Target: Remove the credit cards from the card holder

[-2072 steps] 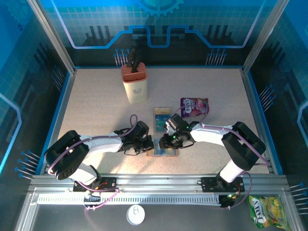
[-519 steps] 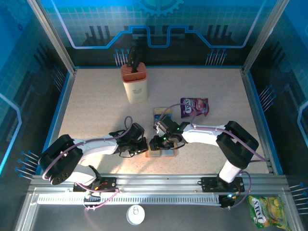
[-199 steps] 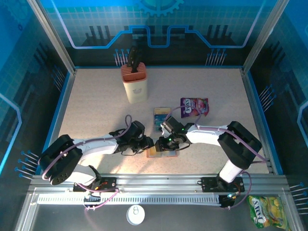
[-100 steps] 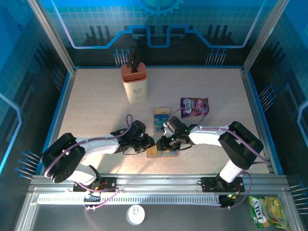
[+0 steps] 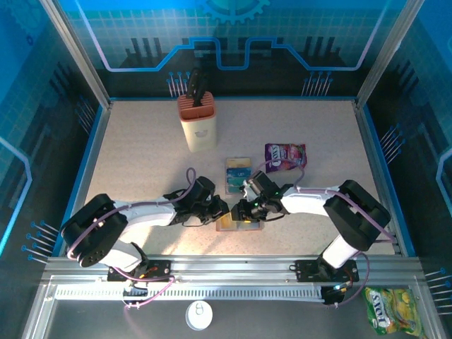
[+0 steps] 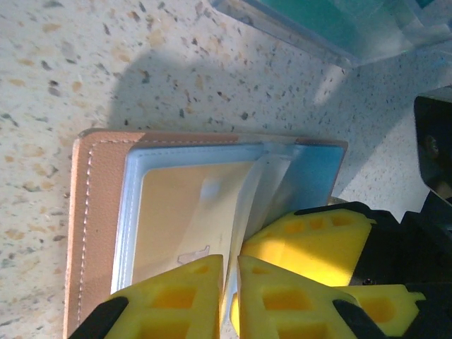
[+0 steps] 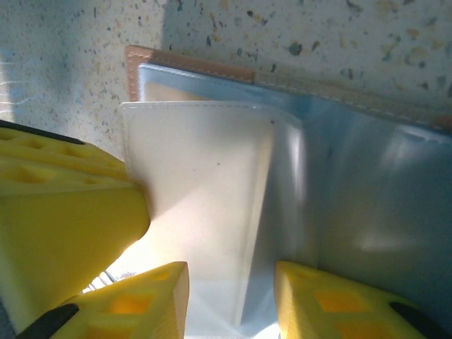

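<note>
left gripper (image 6: pixel 230 264) is slightly open around the edge of the card holder's clear sleeve (image 6: pixel 258 191), tan card (image 6: pixel 180 212) lying just past the fingertips, right gripper (image 7: pixel 231 282) open alongside

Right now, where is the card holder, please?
In the top view, the card holder lies open at front centre, between the left gripper and right gripper, nearer than the clear plastic box.

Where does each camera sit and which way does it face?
Top external: above, behind the arms, facing down at the table; both arms show.
Left wrist: on the left arm, facing down at the card holder; left hand below.
Right wrist: on the right arm, close over its sleeves; right hand below.
Shared: the card holder, in all three.
</note>
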`<action>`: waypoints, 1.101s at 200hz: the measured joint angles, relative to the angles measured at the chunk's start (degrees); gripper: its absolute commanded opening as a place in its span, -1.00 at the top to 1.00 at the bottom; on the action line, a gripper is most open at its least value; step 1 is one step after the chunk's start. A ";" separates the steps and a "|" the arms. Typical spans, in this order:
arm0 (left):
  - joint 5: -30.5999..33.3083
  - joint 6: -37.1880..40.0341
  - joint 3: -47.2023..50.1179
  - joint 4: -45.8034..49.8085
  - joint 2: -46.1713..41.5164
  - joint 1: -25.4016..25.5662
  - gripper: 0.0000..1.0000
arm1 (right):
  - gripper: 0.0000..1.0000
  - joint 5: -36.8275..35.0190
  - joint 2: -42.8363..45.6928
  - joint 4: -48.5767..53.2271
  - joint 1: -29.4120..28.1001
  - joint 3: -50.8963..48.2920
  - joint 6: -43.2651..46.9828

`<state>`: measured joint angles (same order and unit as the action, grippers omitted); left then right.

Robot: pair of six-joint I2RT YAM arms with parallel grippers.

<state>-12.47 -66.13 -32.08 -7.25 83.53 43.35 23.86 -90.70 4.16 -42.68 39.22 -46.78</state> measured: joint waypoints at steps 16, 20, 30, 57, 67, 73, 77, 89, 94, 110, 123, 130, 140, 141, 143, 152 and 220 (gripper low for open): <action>-0.09 -0.02 0.00 -0.55 0.00 0.13 0.74 | 0.25 -0.81 2.03 1.29 0.00 -0.04 0.02; -0.07 -0.02 0.00 -0.66 0.00 0.13 0.73 | 0.24 -0.92 2.60 1.49 0.04 -0.04 0.02; -0.07 -0.02 0.00 -0.68 0.00 0.22 0.72 | 0.24 -1.05 4.28 1.84 0.26 -0.04 0.04; -0.07 -0.02 -0.04 -0.59 0.00 1.16 0.67 | 0.24 -1.49 9.35 2.71 1.57 -0.02 0.26; -0.09 -0.02 -0.22 -0.44 0.00 1.49 0.64 | 0.24 -1.88 10.91 3.21 2.34 -0.02 0.33; -0.09 -0.02 -0.44 -0.26 0.02 1.62 0.63 | 0.24 -2.08 11.78 3.56 2.84 -0.02 0.46; -0.09 -0.02 -0.63 -0.17 0.02 1.73 0.62 | 0.24 -2.23 12.35 3.89 3.26 -0.02 0.52; -0.11 -0.02 -1.51 -0.07 0.17 1.97 0.59 | 0.24 -2.45 13.84 4.61 4.48 -0.15 0.76; -0.11 0.00 -1.92 -0.09 0.33 2.08 0.58 | 0.24 -2.56 14.45 5.01 4.98 -0.22 0.92; -0.28 -0.02 -3.41 -0.13 1.31 2.51 0.54 | 0.24 -2.80 16.13 6.14 6.45 -0.70 1.40; -0.48 -0.02 -4.57 -0.15 2.45 2.93 0.51 | 0.24 -2.80 17.44 7.23 7.54 -1.14 1.81; -0.52 -0.02 -5.20 -0.13 3.15 3.15 0.48 | 0.24 -2.80 18.16 7.67 8.07 -1.40 2.03; -0.68 0.00 -6.10 -0.09 4.24 3.48 0.46 | 0.24 -2.80 19.21 8.44 8.79 -1.75 2.27; -0.72 -0.02 -6.21 -0.09 4.42 3.52 0.46 | 0.24 -2.82 19.30 8.50 8.83 -1.77 2.29; -0.74 0.00 -6.43 -0.09 4.61 3.61 0.45 | 0.24 -2.82 19.52 8.70 9.01 -1.86 2.43; -0.92 0.00 -7.19 -0.09 5.42 3.85 0.42 | 0.24 -2.80 20.37 9.31 9.55 -2.16 2.73; -0.96 0.04 -14.38 0.96 11.58 5.92 0.26 | 0.22 -2.12 24.74 12.33 13.27 -4.55 4.57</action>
<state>-13.43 -66.08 -46.46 -6.28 95.11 49.28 21.74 -65.95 16.49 -29.41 34.68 -42.22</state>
